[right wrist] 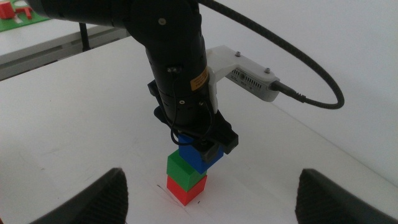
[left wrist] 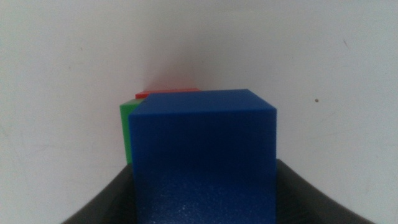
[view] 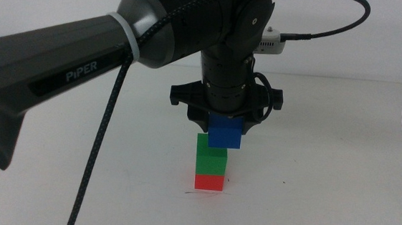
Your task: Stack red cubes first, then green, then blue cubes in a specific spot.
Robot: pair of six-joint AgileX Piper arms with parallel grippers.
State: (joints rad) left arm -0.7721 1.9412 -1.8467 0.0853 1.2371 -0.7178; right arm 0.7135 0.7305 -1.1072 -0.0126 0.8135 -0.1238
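While left gripper (view: pixel 223 125) clamps blue cube (view: pixel 225 132), overhanging green (view: pixel 209 159).

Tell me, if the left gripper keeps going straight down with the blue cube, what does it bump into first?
Probably the green cube. The left gripper points down, shut on the blue cube, which hangs just above the green one and a bit off to one side. The green cube sits on the red cube.

The left claw (right wrist: pixel 200 144) grips the blue cube (right wrist: pixel 198 158) just above the green cube (right wrist: pixel 181 167), which sits on the red cube (right wrist: pixel 186 188) on the white table (right wrist: pixel 74 137). The right claw's own jaws stand wide apart.
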